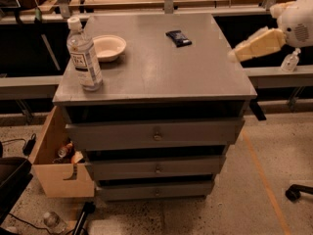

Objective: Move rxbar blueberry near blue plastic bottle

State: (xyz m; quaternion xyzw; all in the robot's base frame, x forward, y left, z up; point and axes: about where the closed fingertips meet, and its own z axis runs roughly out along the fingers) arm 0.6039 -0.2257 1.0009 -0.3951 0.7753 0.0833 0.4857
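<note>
Three things sit on the grey drawer cabinet [161, 77]. Taking the top as a clock face, the rxbar blueberry [178, 37] lies flat at about 1 o'clock, towards the back edge. The blue plastic bottle [84, 58] stands upright at about 9 o'clock by the left edge, well apart from the bar. A cream bowl [108, 47] rests at 10 o'clock, just beside the bottle. The gripper [237, 54] hangs at 3 o'clock, just off the right edge and above the top, touching nothing; it is open. An open cardboard box [54, 173] sits on the floor at the cabinet's left.
</note>
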